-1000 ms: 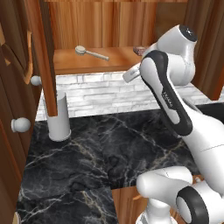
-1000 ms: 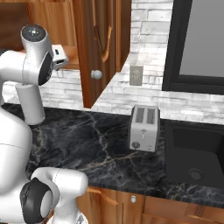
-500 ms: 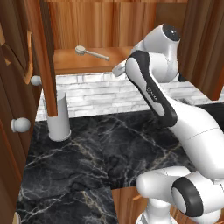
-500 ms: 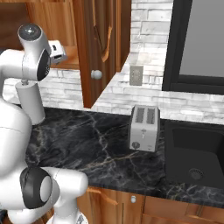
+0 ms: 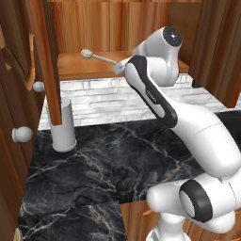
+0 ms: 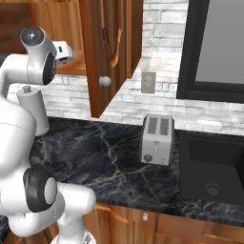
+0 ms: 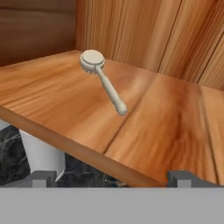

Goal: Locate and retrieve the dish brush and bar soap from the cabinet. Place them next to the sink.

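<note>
The dish brush [image 7: 101, 79] lies flat on the plank shelf [image 7: 175, 127] of the open cabinet [image 5: 117, 28], round head toward the back wall, handle pointing toward the shelf's front edge. The gripper [image 7: 113, 177] is released, jaws spread wide, holding nothing, level with the shelf's front edge and apart from the brush. In the left base view the brush [image 5: 96, 56] sits left of the white wrist. A pale cylindrical canister [image 5: 63, 126] stands on the black marble counter [image 5: 103, 164] below. A silver two-slot toaster [image 6: 157, 139] stands just beside the dark sink [image 6: 212, 167]. No lettering is legible; the toaster's front marking is too small to read.
</note>
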Robot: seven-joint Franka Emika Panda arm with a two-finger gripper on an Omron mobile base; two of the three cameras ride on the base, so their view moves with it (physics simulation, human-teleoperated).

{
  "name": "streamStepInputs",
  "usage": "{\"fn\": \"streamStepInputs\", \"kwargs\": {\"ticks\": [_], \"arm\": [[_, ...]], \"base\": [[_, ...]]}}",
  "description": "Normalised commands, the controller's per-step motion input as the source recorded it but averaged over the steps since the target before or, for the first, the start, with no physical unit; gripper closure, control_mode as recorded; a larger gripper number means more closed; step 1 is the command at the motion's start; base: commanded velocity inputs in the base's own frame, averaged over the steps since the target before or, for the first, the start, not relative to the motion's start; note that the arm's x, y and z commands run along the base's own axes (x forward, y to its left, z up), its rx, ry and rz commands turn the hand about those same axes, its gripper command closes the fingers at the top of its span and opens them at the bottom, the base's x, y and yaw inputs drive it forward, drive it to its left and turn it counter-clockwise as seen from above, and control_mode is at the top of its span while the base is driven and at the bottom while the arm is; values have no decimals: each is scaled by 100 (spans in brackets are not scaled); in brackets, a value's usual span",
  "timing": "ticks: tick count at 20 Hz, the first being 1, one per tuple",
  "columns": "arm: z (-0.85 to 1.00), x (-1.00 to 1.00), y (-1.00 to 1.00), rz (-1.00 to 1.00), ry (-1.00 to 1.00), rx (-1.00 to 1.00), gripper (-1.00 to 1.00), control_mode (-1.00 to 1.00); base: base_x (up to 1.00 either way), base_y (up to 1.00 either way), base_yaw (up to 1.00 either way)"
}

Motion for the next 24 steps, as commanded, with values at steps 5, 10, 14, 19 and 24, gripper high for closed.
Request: {"fn": "streamStepInputs", "kwargs": {"ticks": [5, 10, 14, 19, 24], "arm": [[9, 26, 9, -4, -5, 6, -100, -100], [3, 35, 15, 0, 6, -1, -100, -100], [12, 45, 4, 0, 11, -3, -100, -100], [11, 44, 1, 0, 8, -1, -100, -100], [-5, 38, 13, 0, 0, 0, -100, -100]], "base": [[0, 0, 0], [0, 0, 0], [0, 0, 0], [0, 0, 0], [0, 0, 0]]}}
